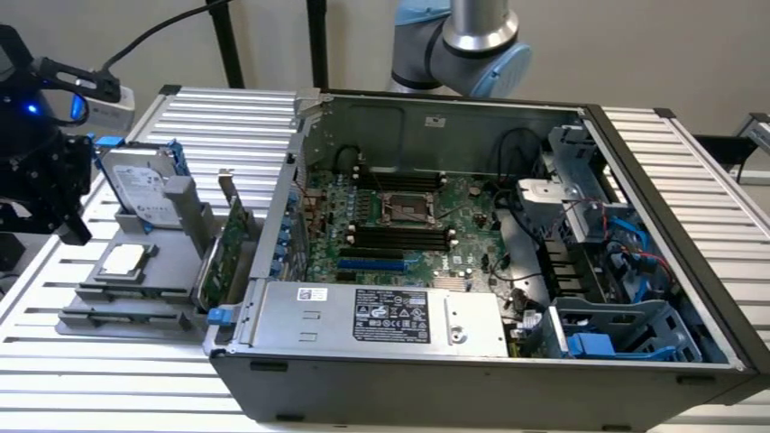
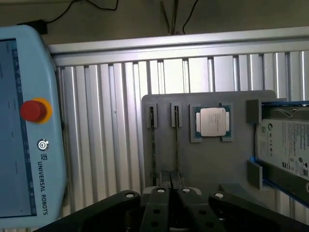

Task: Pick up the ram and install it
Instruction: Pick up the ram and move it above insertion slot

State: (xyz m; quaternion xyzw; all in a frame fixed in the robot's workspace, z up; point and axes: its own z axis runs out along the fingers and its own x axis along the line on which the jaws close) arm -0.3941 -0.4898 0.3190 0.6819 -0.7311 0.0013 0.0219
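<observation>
Hovering above grey tray (image 2: 207,164) with gripper (image 2: 171,193) closed: fingers (image 2: 163,200) pressed together, nothing between them. Spotted ram (image 2: 176,145) edge-on as a thin strip standing in the tray slot next to the CPU (image 2: 213,121), just ahead of the fingertips, not gripped. Parked off the exterior view's left of the open PC case (image 1: 673,180) — hard drive (image 2: 287,140) at tray's far end.

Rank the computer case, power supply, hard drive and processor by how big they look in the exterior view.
1. computer case
2. power supply
3. hard drive
4. processor
No two look alike. The hard drive stands farther back than the power supply, so this ranks apparent size only.
</observation>
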